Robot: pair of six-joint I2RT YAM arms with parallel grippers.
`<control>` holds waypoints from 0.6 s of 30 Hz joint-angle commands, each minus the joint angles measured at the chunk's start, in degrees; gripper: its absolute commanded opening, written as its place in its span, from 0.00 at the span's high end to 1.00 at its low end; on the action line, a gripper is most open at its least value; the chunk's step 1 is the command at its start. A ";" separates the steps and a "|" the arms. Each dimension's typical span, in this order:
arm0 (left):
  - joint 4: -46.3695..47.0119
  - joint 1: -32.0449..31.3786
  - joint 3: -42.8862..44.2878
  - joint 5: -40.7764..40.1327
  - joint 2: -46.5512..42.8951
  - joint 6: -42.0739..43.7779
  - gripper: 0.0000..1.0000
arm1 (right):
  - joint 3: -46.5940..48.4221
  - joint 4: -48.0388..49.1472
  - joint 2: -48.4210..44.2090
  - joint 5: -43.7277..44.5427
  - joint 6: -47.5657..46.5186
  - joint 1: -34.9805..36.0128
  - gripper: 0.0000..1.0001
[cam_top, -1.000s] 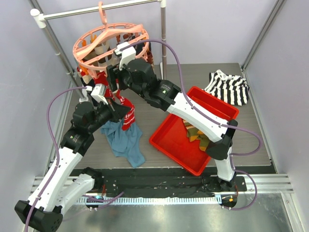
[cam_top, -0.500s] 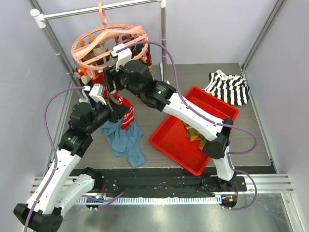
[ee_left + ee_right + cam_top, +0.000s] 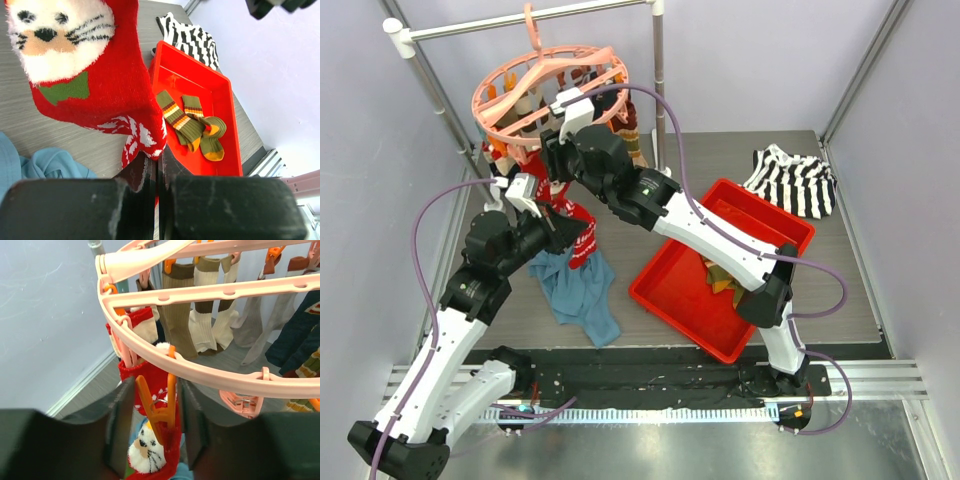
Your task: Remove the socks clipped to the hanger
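The salmon-pink ring hanger point(image 3: 520, 85) hangs by its hook from the rail, with several socks clipped under it. In the right wrist view its ring point(image 3: 210, 372) crosses the frame, with brown point(image 3: 177, 320), beige point(image 3: 217, 320) and navy point(image 3: 295, 335) socks behind it. An orange clip point(image 3: 157, 400) grips a red cat-face sock point(image 3: 150, 452). My right gripper point(image 3: 157, 412) is open, its fingers on either side of that clip. My left gripper point(image 3: 159, 162) is shut on the middle of that red sock point(image 3: 100, 85), below the hanger point(image 3: 575, 235).
A red tray point(image 3: 665, 290) at centre right holds two olive-orange socks point(image 3: 725, 275), also seen in the left wrist view point(image 3: 192, 125). A plain blue cloth point(image 3: 582, 295) lies under the left gripper. A black-and-white striped garment point(image 3: 795, 180) lies at back right. The grey rail point(image 3: 520, 20) and its posts stand behind.
My right gripper has barely moved. My left gripper has stayed in place on the red sock.
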 commanded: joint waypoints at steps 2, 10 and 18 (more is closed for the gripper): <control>0.33 -0.28 3.00 0.26 0.03 0.92 1.00 | 3.04 4.19 0.23 4.44 0.75 0.02 0.61; 0.33 -0.28 3.09 0.08 0.11 1.01 1.00 | 2.78 3.84 0.32 2.69 1.54 0.11 0.44; -0.55 -0.28 4.41 0.52 0.82 1.36 1.00 | 1.37 3.66 0.41 5.75 1.72 0.11 0.43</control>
